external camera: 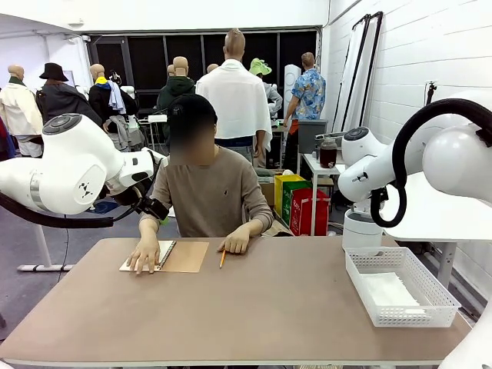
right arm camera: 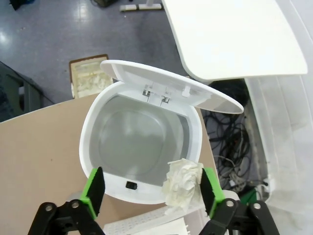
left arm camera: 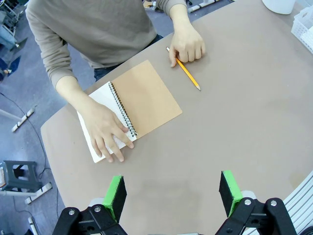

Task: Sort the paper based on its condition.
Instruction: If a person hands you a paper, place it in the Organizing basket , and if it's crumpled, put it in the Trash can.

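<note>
Right gripper (right arm camera: 151, 171): you've got its fingers spread wide over the open white bin (right arm camera: 90, 132), lid (right arm camera: 171, 85) up.
Crumpled paper (right arm camera: 183, 183): loose at the bin's near rim, just beside one finger; can't tell you if it touches.
Flat sheet (external camera: 388, 290): lying in the white basket (external camera: 411, 314).
Left gripper (left arm camera: 171, 177): fingers apart, nothing between them, above the bare table (left arm camera: 234, 122).
Person: one hand (left arm camera: 108, 132) flat on the notebook (left arm camera: 146, 98), other hand (left arm camera: 188, 44) on the pencil (left arm camera: 188, 76).
</note>
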Robot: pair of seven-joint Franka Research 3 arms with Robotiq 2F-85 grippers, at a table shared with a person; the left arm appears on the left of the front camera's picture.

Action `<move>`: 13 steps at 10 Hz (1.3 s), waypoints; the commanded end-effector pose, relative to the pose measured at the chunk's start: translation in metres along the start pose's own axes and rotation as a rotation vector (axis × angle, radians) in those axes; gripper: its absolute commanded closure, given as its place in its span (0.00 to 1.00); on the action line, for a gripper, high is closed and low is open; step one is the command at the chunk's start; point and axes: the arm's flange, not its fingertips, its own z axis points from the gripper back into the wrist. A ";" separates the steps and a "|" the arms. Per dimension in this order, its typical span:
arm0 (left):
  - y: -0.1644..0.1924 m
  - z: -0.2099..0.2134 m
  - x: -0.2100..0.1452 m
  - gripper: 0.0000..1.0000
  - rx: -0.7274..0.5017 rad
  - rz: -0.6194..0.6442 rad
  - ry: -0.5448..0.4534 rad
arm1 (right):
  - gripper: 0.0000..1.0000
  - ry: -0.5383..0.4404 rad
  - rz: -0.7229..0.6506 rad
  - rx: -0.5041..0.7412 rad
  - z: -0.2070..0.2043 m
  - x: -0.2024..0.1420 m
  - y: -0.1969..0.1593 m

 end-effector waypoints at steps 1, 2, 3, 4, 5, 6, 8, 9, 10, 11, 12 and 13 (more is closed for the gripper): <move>0.001 0.000 -0.001 0.00 -0.002 0.001 0.000 | 0.00 -0.011 -0.002 0.029 -0.004 0.010 0.002; 0.001 0.000 -0.001 0.00 -0.002 0.001 0.000 | 0.00 -0.010 0.005 0.031 -0.006 0.014 0.005; 0.001 0.000 -0.001 0.00 -0.002 0.001 0.000 | 0.00 0.001 0.017 0.035 -0.006 0.022 0.008; 0.001 0.000 -0.001 0.00 -0.002 0.001 0.000 | 0.00 0.008 0.020 0.051 -0.007 0.026 0.009; 0.001 0.000 -0.001 0.00 -0.002 0.001 0.000 | 0.00 0.012 0.023 0.052 -0.008 0.030 0.010; 0.001 0.000 -0.001 0.00 -0.002 0.001 0.000 | 0.00 0.015 0.025 0.043 -0.009 0.030 0.011; 0.001 0.000 -0.001 0.00 -0.002 0.001 0.000 | 0.00 0.016 0.024 0.042 -0.012 0.031 0.012; 0.001 0.000 -0.001 0.00 -0.002 0.001 0.000 | 0.00 0.012 0.022 0.040 -0.013 0.031 0.012; 0.001 0.000 -0.001 0.00 -0.002 0.001 0.000 | 0.00 0.016 0.021 0.043 -0.013 0.030 0.012; 0.001 0.000 -0.001 0.00 -0.002 0.001 0.000 | 0.00 0.015 0.019 0.044 -0.013 0.030 0.012; 0.001 0.000 -0.001 0.00 -0.002 0.001 0.000 | 0.00 0.017 0.019 0.041 -0.013 0.029 0.012; 0.001 0.000 -0.001 0.00 -0.002 0.001 0.000 | 0.00 0.020 0.020 0.024 -0.013 0.030 0.011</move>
